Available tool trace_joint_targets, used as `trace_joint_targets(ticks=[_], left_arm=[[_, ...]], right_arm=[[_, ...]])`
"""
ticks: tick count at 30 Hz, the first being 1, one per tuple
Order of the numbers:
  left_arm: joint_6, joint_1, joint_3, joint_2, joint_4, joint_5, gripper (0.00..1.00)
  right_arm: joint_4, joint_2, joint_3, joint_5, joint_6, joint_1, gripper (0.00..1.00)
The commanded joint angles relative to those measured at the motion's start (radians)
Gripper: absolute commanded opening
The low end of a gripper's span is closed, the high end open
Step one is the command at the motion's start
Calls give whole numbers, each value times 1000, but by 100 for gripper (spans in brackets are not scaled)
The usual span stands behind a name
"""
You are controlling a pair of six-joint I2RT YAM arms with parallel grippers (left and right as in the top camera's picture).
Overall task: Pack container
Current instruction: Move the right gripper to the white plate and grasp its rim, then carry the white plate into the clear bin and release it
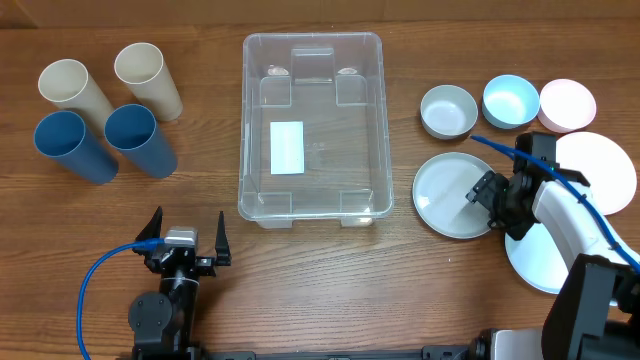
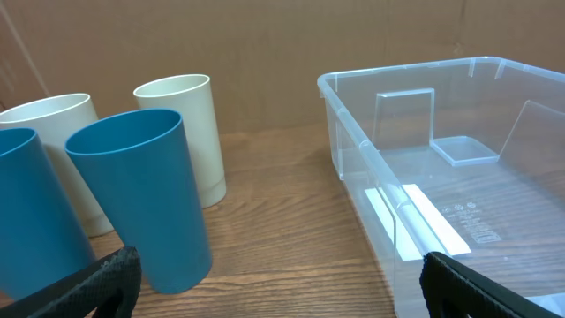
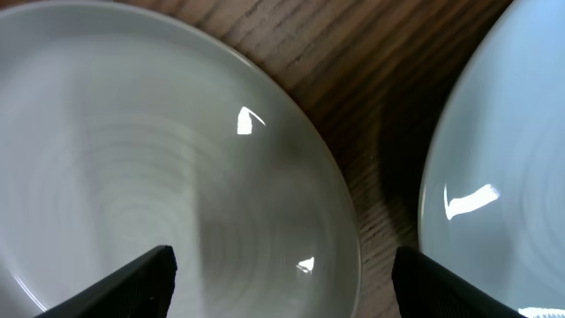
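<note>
The container (image 1: 312, 125) is a large clear plastic bin with a white label on its bottom, standing empty at the table's middle; its near corner also shows in the left wrist view (image 2: 441, 177). My left gripper (image 1: 187, 240) is open and empty near the front edge, pointing between two blue cups (image 1: 140, 140) (image 2: 141, 194) and the bin. My right gripper (image 1: 483, 195) is open, low over the right edge of a grey plate (image 1: 450, 195) (image 3: 159, 177), holding nothing.
Two cream cups (image 1: 148, 78) stand behind the blue ones at the far left. A grey bowl (image 1: 448, 110), a blue bowl (image 1: 511, 100) and a pink bowl (image 1: 567, 104) sit at the right. Two white plates (image 1: 600, 170) lie by the right arm.
</note>
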Motion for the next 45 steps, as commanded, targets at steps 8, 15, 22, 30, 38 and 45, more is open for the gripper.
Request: trace_joint_targets(ticks=[8, 15, 22, 30, 38, 45], left_arm=[[1, 9, -3, -8, 0, 14, 100], [1, 9, -3, -8, 0, 14, 100], [1, 9, -3, -8, 0, 14, 100], [1, 9, -3, -8, 0, 14, 100], [1, 9, -3, -8, 0, 14, 100], [1, 9, -3, -8, 0, 14, 100]], right_arm=[[69, -2, -78, -2, 47, -2, 55], [91, -2, -120, -10, 56, -2, 35], [91, -2, -120, -10, 59, -2, 4], [-36, -13, 15, -33, 76, -2, 4], [-290, -67, 330, -15, 73, -2, 4], [-404, -118, 483, -33, -3, 3, 4]])
